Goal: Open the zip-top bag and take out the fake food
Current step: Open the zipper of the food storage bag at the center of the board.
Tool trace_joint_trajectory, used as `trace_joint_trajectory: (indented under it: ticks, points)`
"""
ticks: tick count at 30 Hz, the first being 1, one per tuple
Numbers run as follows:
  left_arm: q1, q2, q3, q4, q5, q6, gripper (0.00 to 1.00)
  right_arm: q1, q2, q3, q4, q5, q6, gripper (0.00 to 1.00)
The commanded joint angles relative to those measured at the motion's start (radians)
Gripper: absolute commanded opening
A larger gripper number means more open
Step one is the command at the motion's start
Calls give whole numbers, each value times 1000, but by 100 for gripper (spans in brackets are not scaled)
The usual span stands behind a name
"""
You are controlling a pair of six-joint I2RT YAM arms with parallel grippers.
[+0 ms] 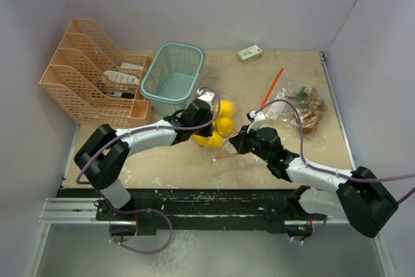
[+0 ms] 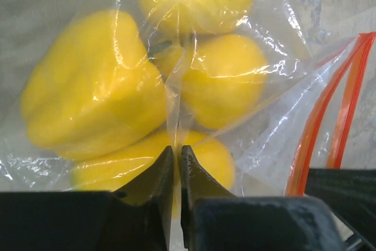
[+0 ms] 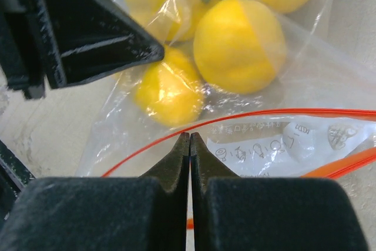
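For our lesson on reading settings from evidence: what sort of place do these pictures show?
Most likely a robotics lab test cell: a left arm and right arm bolted at the near edge of a table, plain white walls around it, and staged props: yellow toy fruit in a zip-top bag, and a teal basket.

Bright, even light; glare streaks the clear bag [image 2: 258, 57]; wrist views soft.

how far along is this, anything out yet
Done: nothing out; the yellow fruits sit inside the zip-top bag. In hand: the left gripper and right gripper each pinch its film, the right by the red zip. To do: part the mouth, remove fruits.
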Motion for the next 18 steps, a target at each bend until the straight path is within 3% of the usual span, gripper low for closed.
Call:
trace_joint_trajectory:
  ticks: [1,3,6,12,18]
  points:
    - [-26,-105,-104,68,35,-47,6,4,34,-7,89,-5,29,0]
    - [-26,-153,-157,90,44,-75,0,3,59,-2,117,-23,41,0]
    - [-27,-226,-218,113,45,-104,0,3,95,6,153,-44,61,2]
    - [-31,-319,-273,116,55,-150,0,2,155,5,216,-80,99,18]
    - [-45,-425,-406,189,-9,-315,0,2,176,11,232,-93,129,23]
